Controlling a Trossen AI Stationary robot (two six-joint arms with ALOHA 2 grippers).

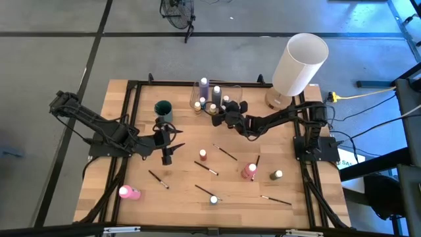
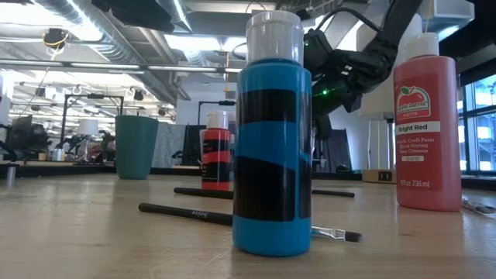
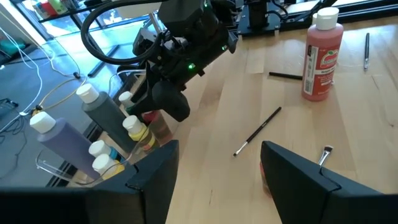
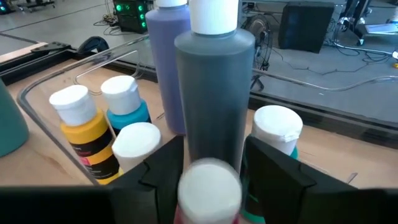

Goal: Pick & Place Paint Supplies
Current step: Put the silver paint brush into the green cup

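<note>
At the far middle of the worktop (image 1: pixel 118 105), the right end effector (image 1: pixel 218 113) hangs over the clear container (image 4: pixel 37 93); its fingers stand apart around a white-capped bottle (image 4: pixel 209 186), though whether they press it I cannot tell; upright in the container are a grey bottle (image 4: pixel 214 93), a lilac bottle (image 4: pixel 168 68), a yellow bottle (image 4: pixel 84 127) and a blue-bodied one (image 4: pixel 127 106); the left end effector (image 1: pixel 168 141) hovers left of centre, fingers apart and empty; a pink bottle (image 1: pixel 128 192) stands near the front left; a red bottle (image 1: pixel 248 171) and several paintbrushes (image 1: pixel 206 168) are scattered mid-worktop; a teal cup (image 1: pixel 163 109) stands beside the container.
</note>
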